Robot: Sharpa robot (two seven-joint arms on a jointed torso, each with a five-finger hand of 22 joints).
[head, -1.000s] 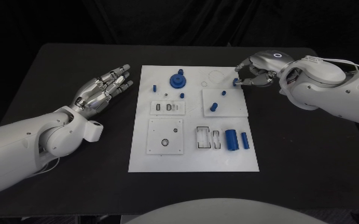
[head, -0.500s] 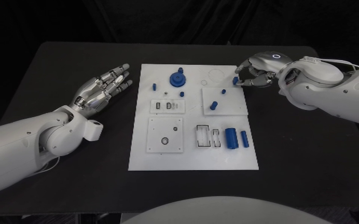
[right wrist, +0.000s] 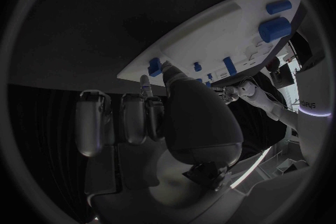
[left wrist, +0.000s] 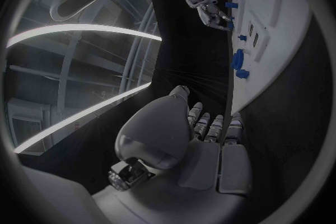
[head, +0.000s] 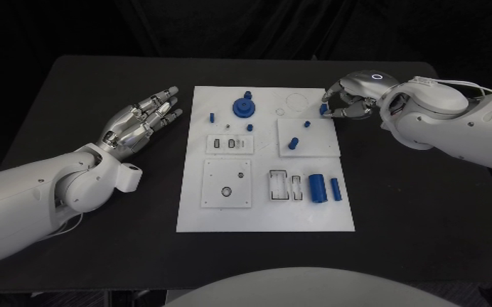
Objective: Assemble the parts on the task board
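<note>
The white task board (head: 264, 218) lies in the middle of the black table. My right hand (head: 348, 103) hovers at the board's far right edge and pinches a small blue part (head: 324, 109) between thumb and finger; the right wrist view shows this part (right wrist: 154, 65) at the fingertips, just over the board's edge (right wrist: 210, 33). My left hand (head: 143, 119) hovers open, fingers spread, above the table left of the board and holds nothing. A blue gear-like part (head: 244, 108) stands at the far middle. Two blue cylinders (head: 317, 190) lie near the front right.
Small blue pegs (head: 292, 144) stand on a raised square plate (head: 320, 147) at the right. Two more raised plates with slots and holes (head: 225, 186) sit at the left middle, and open slots (head: 279, 186) lie beside the cylinders. Bare black table surrounds the board.
My right hand has edged slightly inward over the board's far right edge, still pinching the small blue part. My left hand has not moved.
</note>
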